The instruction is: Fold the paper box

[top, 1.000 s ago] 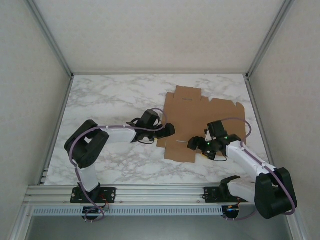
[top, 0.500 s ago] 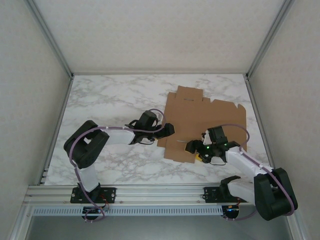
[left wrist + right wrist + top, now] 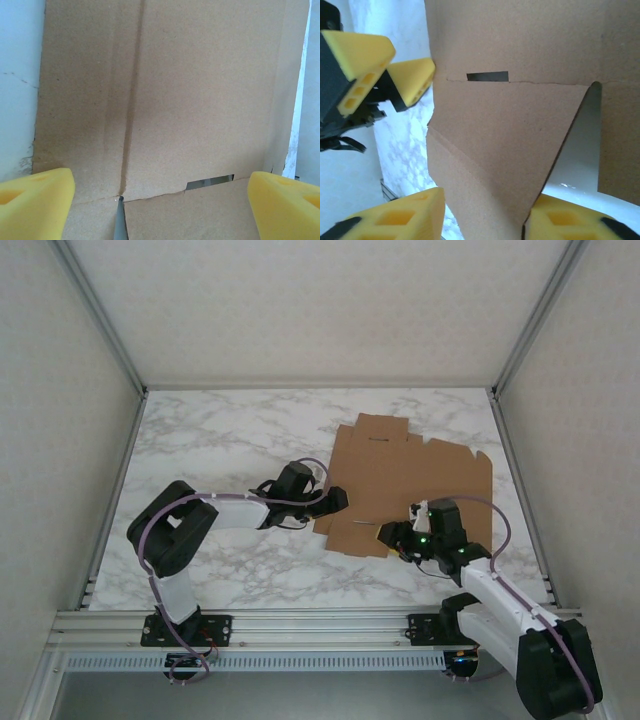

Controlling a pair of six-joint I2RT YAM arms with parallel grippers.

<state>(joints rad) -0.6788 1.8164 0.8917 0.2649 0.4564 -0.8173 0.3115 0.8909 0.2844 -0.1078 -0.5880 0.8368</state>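
Observation:
The paper box is a flat brown die-cut cardboard sheet on the marble table, right of centre. My left gripper stands open at the sheet's left edge, its yellow pads wide apart over the cardboard near a cut slot. My right gripper is at the sheet's near edge. A raised front flap stands between its yellow pads. The right pad touches the flap's edge, while a sliver of marble shows beside the left pad. The left gripper also appears at the upper left of the right wrist view.
The marble table is open to the left and behind the sheet. Grey walls with aluminium posts close in three sides. An aluminium rail carrying both arm bases runs along the near edge.
My right gripper has lifted a little and its jaws have narrowed round the front flap, which now stands raised. The left gripper has hardly moved.

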